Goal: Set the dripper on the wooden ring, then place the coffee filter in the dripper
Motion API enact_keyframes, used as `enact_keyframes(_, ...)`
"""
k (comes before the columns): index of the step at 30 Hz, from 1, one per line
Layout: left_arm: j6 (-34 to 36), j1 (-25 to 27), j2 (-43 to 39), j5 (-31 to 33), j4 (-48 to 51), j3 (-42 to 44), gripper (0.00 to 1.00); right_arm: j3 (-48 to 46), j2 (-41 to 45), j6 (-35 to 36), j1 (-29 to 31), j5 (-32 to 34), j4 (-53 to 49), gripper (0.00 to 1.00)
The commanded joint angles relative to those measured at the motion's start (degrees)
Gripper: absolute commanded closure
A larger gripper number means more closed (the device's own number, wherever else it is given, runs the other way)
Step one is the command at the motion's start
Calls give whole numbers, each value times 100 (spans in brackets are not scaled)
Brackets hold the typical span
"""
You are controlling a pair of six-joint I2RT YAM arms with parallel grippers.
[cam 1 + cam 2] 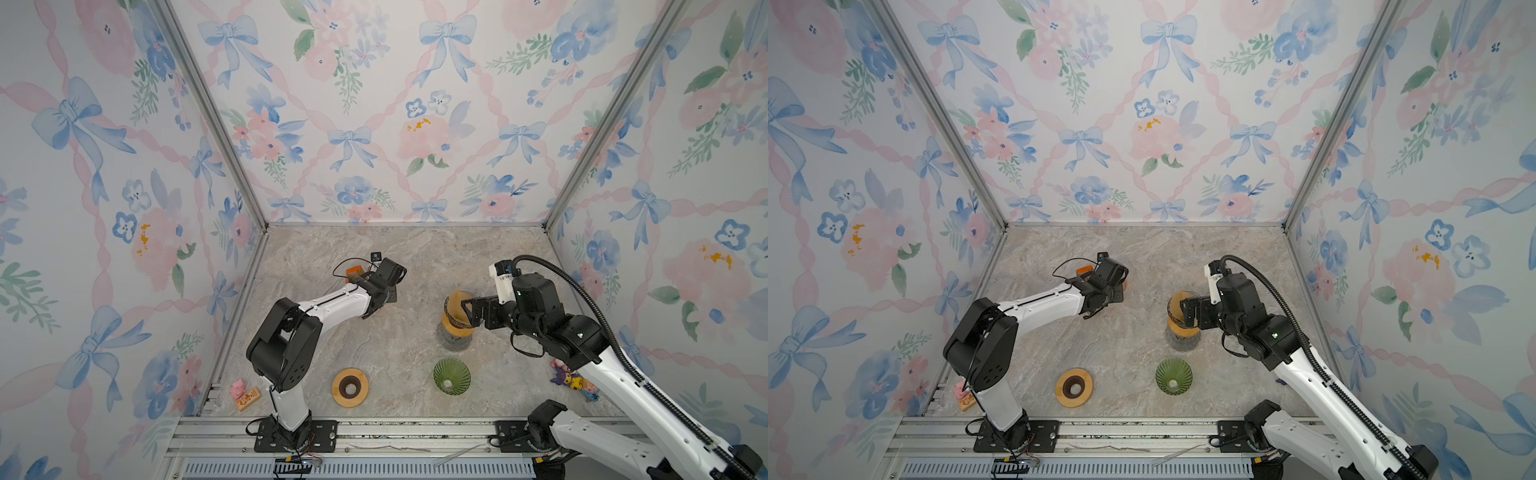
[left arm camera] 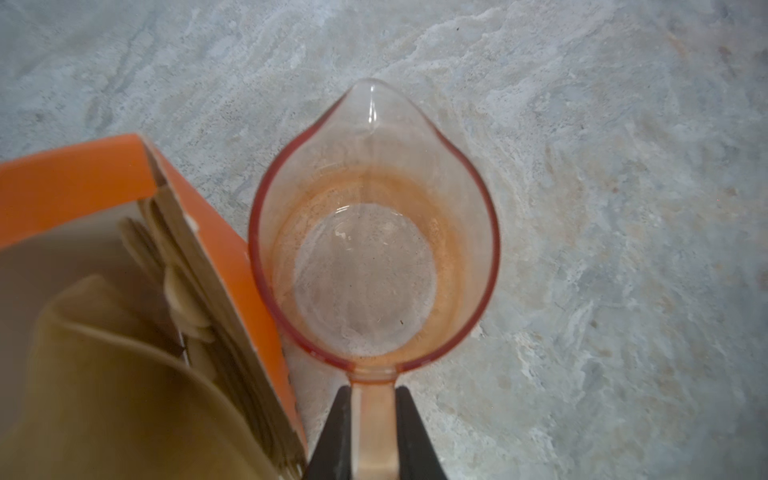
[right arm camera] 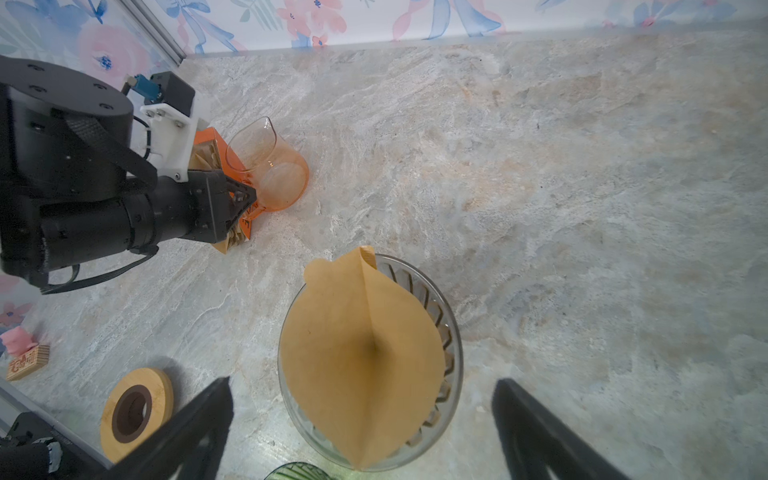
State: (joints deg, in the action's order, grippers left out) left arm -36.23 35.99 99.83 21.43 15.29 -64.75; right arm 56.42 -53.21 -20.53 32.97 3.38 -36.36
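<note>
A brown paper coffee filter (image 3: 361,357) sits opened as a cone inside the clear ribbed glass dripper (image 3: 451,332), its tip down and one edge rising above the rim. In both top views the filter (image 1: 455,305) (image 1: 1179,301) shows right of centre. My right gripper (image 3: 363,380) hovers over it, open, fingers wide on either side and touching nothing. My left gripper (image 2: 374,392) is shut on the handle of an orange glass pitcher (image 2: 365,266) standing on the table at the back left.
An orange box of filters (image 2: 83,178) stands against the pitcher. A green glass cone (image 1: 451,374) and a wooden ring (image 1: 350,387) lie near the front edge. A pink toy on a wooden block (image 1: 245,395) sits front left and colourful toys (image 1: 575,380) front right.
</note>
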Motion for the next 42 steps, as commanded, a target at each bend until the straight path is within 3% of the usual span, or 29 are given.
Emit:
enact_keyframes(1, 225, 139, -395, 51, -313, 390, 94, 117, 40, -51, -54, -69, 35, 1)
enact_keyframes(21, 644, 1192, -2658, -445, -1028, 2881, 91, -44, 268, -143, -41, -210, -41, 1)
enact_keyframes(32, 507, 1576, -3058, -465, -1119, 3449, 89, -175, 199, -212, 50, -271, 25, 0)
enact_keyframes(36, 452, 1611, -3050, -444, -1142, 3455, 82, -208, 188, -220, 78, -249, 24, 0)
enact_keyframes(42, 441, 1610, -3300, -376, -1134, 3452, 57, -210, 232, -198, 95, -215, 16, 1)
